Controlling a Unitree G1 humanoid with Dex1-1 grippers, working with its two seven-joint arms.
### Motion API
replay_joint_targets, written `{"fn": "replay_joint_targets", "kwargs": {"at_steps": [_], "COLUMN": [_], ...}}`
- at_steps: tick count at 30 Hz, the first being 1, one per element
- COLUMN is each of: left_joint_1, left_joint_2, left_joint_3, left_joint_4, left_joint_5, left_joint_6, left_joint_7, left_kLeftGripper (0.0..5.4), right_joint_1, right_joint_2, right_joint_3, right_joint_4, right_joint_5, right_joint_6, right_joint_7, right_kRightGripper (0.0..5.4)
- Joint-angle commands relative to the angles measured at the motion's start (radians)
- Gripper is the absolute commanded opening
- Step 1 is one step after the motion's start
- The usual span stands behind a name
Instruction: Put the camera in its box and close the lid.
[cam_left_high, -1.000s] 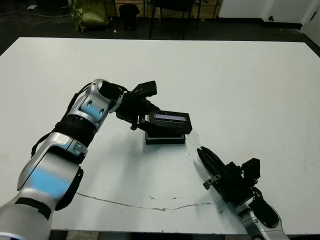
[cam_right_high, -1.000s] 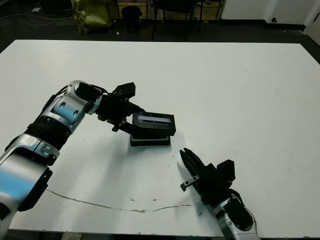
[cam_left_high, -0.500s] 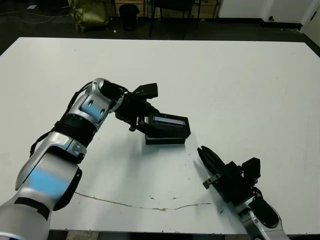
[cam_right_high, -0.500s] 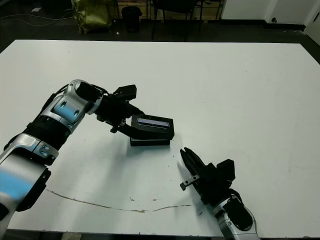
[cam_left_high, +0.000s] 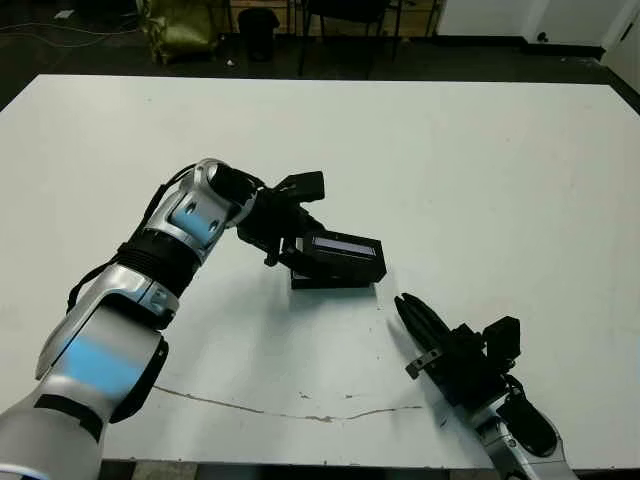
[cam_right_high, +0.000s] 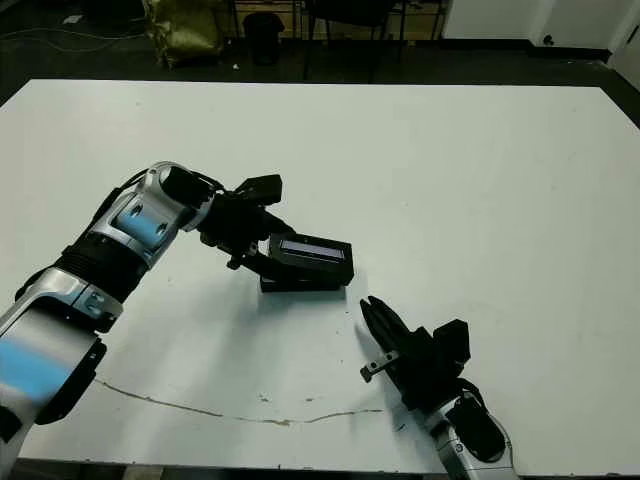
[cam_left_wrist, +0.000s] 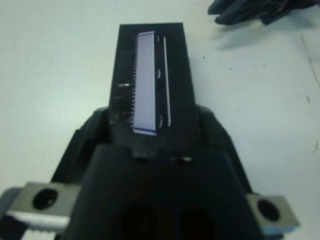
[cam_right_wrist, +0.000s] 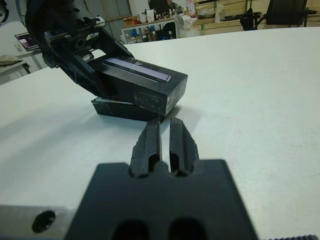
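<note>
The lid (cam_left_high: 342, 253) is sitting tilted on the box (cam_left_high: 331, 281) mid-tabletop (cam_left_high: 480, 170), with the right gripper (cam_left_high: 415, 322) lying nearer, rightward.

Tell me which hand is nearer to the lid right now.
Left. The left hand is gripping the lid at one end, tilted over the box. The right hand rests apart on the table, holding nothing.

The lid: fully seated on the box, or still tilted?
Tilted. The lid, held by the left gripper, rests askew on the box, one end raised.
</note>
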Motion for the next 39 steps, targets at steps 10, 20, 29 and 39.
{"fn": "replay_joint_targets", "kwargs": {"at_steps": [10,20,29,39], "left_joint_1": [0.006,0.0,0.017,0.036], "left_joint_2": [0.029,0.066,0.079,0.085], "left_joint_3": [-0.032,-0.072,-0.101,-0.106], "left_joint_4": [-0.006,-0.029,-0.009,0.038], "left_joint_5": [0.043,0.102,0.135,0.132], "left_joint_6": [0.022,0.011,0.028,0.034], "left_joint_7": [0.003,0.007,0.008,0.006], "left_kLeftGripper": [2.58,2.58,2.57,2.57], "right_joint_1": [0.014,0.023,0.024,0.032], "right_joint_2": [-0.007,-0.009,-0.003,-0.005], "right_joint_3": [-0.005,0.001,0.0,-0.001], "right_joint_4": [-0.001,-0.028,-0.028,-0.052], "right_joint_5": [-0.005,-0.031,-0.018,-0.007], "right_joint_6": [0.016,0.029,0.036,0.071], "right_joint_7": [-0.011,-0.038,-0.038,-0.051], "right_kRightGripper": [0.0,0.0,0.0,0.0]}}
